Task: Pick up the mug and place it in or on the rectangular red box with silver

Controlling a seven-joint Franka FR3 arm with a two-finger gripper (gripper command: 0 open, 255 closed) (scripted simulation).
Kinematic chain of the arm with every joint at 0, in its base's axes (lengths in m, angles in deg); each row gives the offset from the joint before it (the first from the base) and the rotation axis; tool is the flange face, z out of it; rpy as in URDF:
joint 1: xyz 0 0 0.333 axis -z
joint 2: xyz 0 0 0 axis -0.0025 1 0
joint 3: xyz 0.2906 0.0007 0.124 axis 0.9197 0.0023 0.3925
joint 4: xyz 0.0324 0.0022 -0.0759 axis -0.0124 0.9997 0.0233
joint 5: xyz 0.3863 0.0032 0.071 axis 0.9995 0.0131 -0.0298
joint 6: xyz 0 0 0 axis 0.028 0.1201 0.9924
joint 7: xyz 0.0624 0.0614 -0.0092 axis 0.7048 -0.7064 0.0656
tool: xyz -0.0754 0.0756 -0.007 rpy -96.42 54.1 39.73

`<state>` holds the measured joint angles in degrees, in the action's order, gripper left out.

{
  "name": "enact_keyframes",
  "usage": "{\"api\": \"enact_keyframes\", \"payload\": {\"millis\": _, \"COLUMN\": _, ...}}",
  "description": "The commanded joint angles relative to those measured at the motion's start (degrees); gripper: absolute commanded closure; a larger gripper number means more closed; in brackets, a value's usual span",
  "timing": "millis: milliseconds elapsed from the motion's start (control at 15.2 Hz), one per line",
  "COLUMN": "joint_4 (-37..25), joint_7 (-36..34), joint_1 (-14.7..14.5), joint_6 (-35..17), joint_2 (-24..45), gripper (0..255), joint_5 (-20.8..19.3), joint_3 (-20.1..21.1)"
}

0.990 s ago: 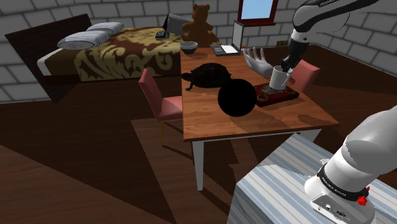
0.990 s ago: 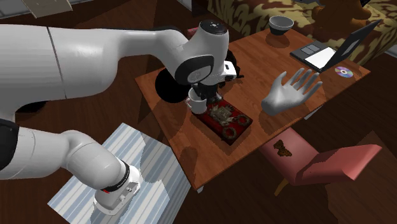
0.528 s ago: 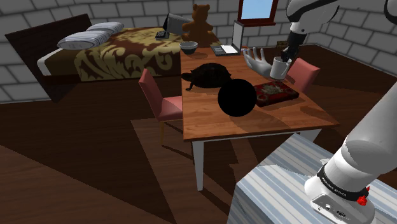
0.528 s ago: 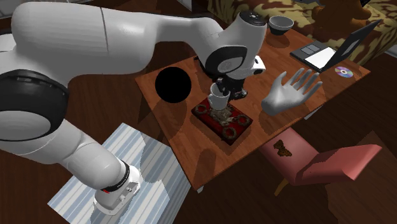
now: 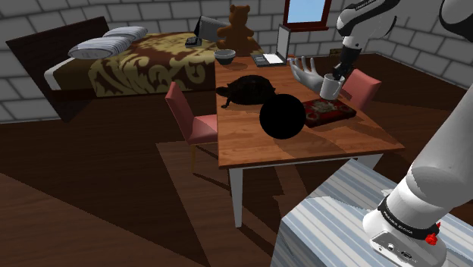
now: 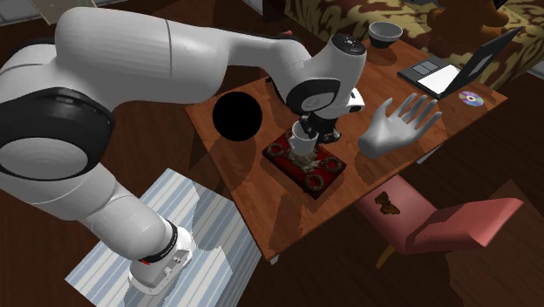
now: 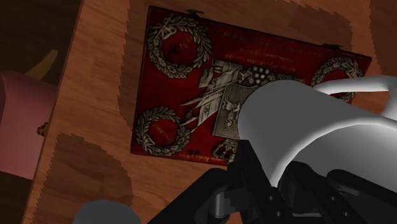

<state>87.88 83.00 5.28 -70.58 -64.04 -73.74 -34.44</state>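
Plainly, the claw is clamped on the pale mug: its black fingers grip the mug's side, and the mug hangs from them with its mouth upward, clear of everything else.

Straight below the claw, past the mug's body, lies the red box, flat on the wooden table, its lid carrying silver wreaths at the corners and a silver crest in the middle. In the wrist view the mug covers part of that crest, so the box sits under the load rather than off to one side. The box's long axis runs crosswise to the line of the fingers. In the shoulder view a gap shows between the mug's base and the lid, so I judge that what remains is a straight descent, with little or no sideways correction, before the fingers let go.

Just beside the claw, on the side away from the arm's stand, a grey model hand stands with spread fingers. A careless swing that way could clip it.

Farther off, on the opposite side of the claw, sits a black ball
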Motion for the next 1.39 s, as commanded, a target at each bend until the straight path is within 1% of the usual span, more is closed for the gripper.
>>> {"api": "enact_keyframes", "payload": {"millis": 0, "joint_4": 0.96, "joint_7": 0.24, "joint_1": -0.04, "joint_6": -1.43, "joint_2": 0.52, "gripper": 255, "joint_5": 0.43, "joint_3": 0.08}}
{"api": "enact_keyframes", "payload": {"millis": 528, "joint_4": 4.7, "joint_7": 2.28, "joint_1": 0.25, "joint_6": -7.34, "joint_2": 3.33, "gripper": 255, "joint_5": 2.8, "joint_3": 0.27}}
{"api": "enact_keyframes", "payload": {"millis": 1056, "joint_4": 4.7, "joint_7": 2.28, "joint_1": 0.25, "joint_6": -7.34, "joint_2": 3.33, "gripper": 255, "joint_5": 2.8, "joint_3": 0.27}}
{"api": "enact_keyframes", "payload": {"millis": 1122, "joint_4": 4.7, "joint_7": 2.28, "joint_1": 0.25, "joint_6": -7.34, "joint_2": 3.33, "gripper": 0, "joint_5": 2.8, "joint_3": 0.28}}
{"api": "enact_keyframes", "payload": {"millis": 1320, "joint_4": 4.7, "joint_7": 2.28, "joint_1": 0.25, "joint_6": -7.34, "joint_2": 3.33, "gripper": 0, "joint_5": 2.8, "joint_3": 0.27}}
